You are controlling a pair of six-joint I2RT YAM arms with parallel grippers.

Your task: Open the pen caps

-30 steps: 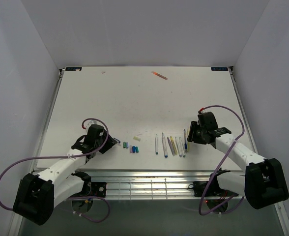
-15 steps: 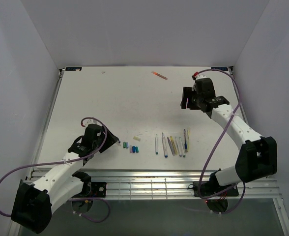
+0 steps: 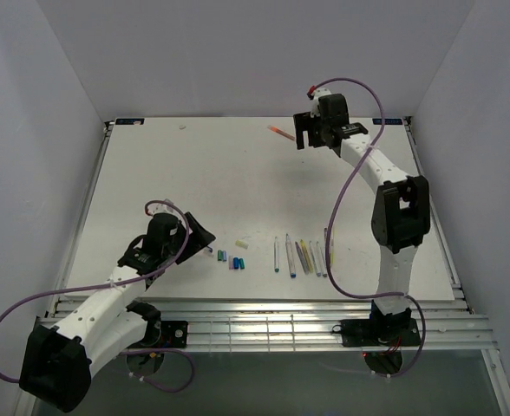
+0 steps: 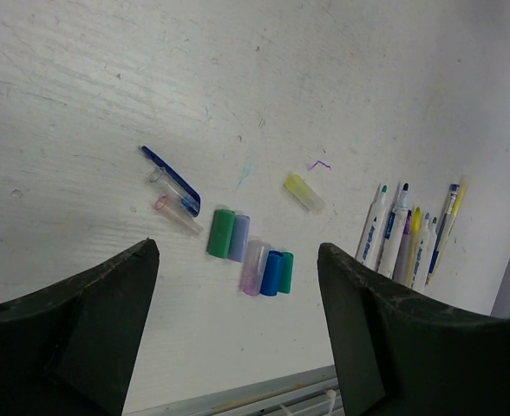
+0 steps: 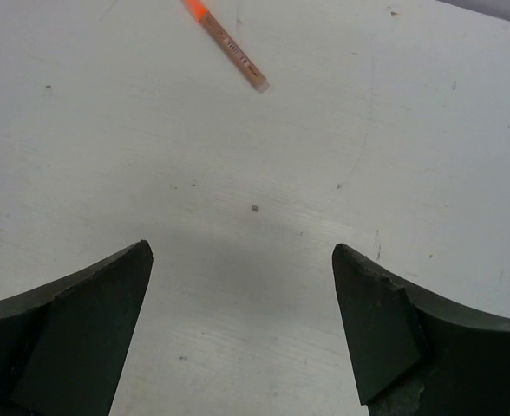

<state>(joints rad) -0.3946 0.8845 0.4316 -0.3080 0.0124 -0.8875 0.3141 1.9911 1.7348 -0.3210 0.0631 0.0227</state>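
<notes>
Most looks done: loose caps [image 3: 231,257] cluster by the near edge beside the spread, empty left gripper [image 3: 199,241], bared pens [image 3: 305,256] in a row just right of them, while one orange pen [image 3: 282,132] at the far side, near the spread right gripper [image 3: 305,132], seems still capped.

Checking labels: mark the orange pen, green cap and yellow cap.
orange pen [image 5: 230,44], right wrist view, mid-barrel.
green cap [image 4: 221,232], left wrist view, middle of its side.
yellow cap [image 4: 304,191], left wrist view, middle of its side.
</notes>
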